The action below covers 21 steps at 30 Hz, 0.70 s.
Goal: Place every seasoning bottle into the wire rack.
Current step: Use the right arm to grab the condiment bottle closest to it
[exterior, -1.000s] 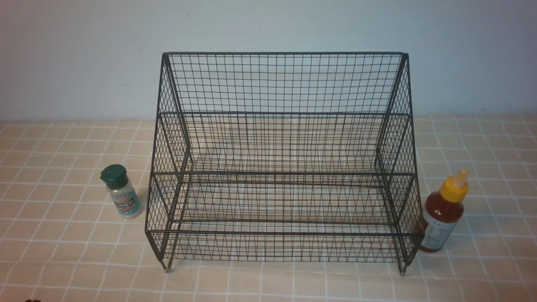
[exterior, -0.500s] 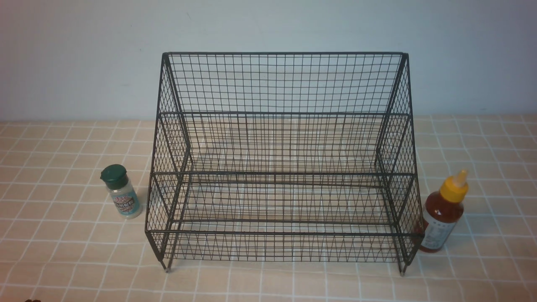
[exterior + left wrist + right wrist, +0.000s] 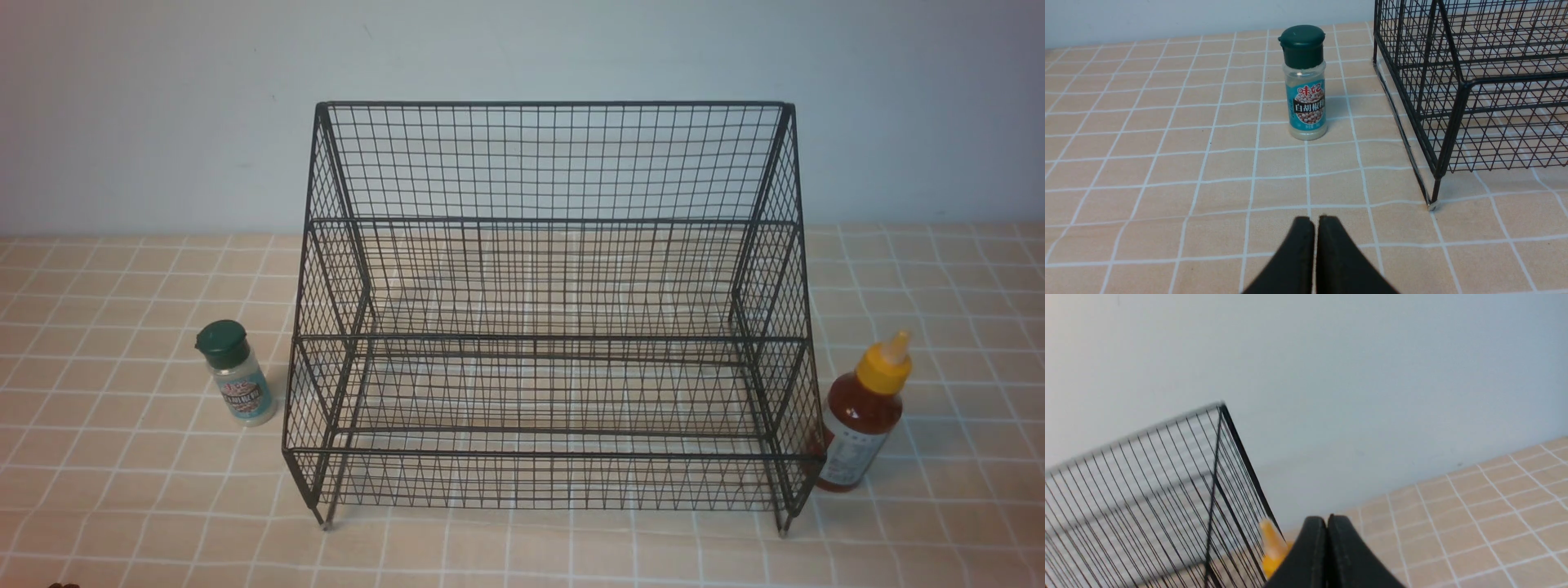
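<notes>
The black wire rack (image 3: 547, 220) stands in the middle of the table with its tiers bare. A small clear shaker (image 3: 235, 373) with a dark green cap and teal label stands upright just left of it. Just right of the rack stands the red sauce bottle (image 3: 864, 415) with a yellow nozzle cap, upright. Neither gripper shows in the front view. In the left wrist view my left gripper (image 3: 1314, 218) is shut and empty, well short of the shaker (image 3: 1305, 83). In the right wrist view my right gripper (image 3: 1327, 517) is shut and empty; only the sauce bottle's yellow nozzle (image 3: 1272, 544) peeks beside it.
The table (image 3: 122, 506) wears a peach cloth with a white grid. A plain pale wall (image 3: 163, 106) rises behind the rack. The rack's front corner leg (image 3: 1433, 192) stands close to the shaker in the left wrist view.
</notes>
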Motion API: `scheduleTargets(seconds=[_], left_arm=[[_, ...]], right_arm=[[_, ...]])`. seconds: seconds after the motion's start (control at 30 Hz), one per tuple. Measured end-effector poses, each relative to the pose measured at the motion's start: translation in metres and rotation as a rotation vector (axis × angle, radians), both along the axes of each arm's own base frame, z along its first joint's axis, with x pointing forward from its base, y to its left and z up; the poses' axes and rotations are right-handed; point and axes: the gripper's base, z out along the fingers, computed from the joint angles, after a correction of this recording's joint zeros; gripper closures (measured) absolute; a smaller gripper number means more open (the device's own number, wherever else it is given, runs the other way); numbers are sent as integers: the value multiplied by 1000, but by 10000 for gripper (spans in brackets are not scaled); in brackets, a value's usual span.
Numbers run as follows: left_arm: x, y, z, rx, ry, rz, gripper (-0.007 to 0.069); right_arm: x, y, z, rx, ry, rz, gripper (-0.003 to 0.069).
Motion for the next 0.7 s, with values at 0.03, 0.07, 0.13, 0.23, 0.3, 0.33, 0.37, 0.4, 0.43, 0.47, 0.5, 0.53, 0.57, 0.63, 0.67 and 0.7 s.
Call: scheduleTargets(seconds=[0.03, 0.07, 0.13, 0.23, 0.3, 0.33, 0.37, 0.4, 0.43, 0.47, 0.5, 0.53, 0.57, 0.63, 0.67, 0.7], left_arm=[[0, 0, 0, 0, 0, 0, 631], [0, 0, 0, 0, 0, 0, 631], [0, 0, 0, 0, 0, 0, 631], [0, 0, 0, 0, 0, 0, 631], [0, 0, 0, 0, 0, 0, 631], [0, 0, 0, 0, 0, 0, 631], [0, 0, 0, 0, 0, 0, 631], [0, 0, 0, 0, 0, 0, 631], [0, 0, 0, 0, 0, 0, 631], [0, 0, 0, 0, 0, 0, 631], [0, 0, 0, 0, 0, 0, 631], [0, 0, 0, 0, 0, 0, 631], [0, 0, 0, 0, 0, 0, 631], [0, 0, 0, 0, 0, 0, 631], [0, 0, 0, 0, 0, 0, 631], [0, 0, 0, 0, 0, 0, 631]], right_arm=[[0, -1, 2, 46, -24, -5, 671], [0, -2, 3, 74, -39, -9, 671], [-1, -3, 6, 111, -67, -18, 671], [-1, -4, 7, 112, -78, -22, 671], [-1, -4, 8, 115, -94, -28, 671], [-2, -5, 9, 121, -107, -32, 671], [-2, -6, 12, 133, -136, -42, 671], [-4, -6, 18, 145, -153, -37, 671], [-6, -5, 27, 146, -168, -28, 671], [-8, -4, 38, 141, -181, -17, 671], [-9, -3, 49, 130, -175, -3, 671], [-10, -1, 65, 108, -163, 15, 671], [-10, 2, 80, 85, -128, 36, 671], [-3, 8, 109, 24, 14, 92, 671], [5, 11, 118, -10, 112, 119, 671], [13, 13, 125, -46, 219, 148, 671]])
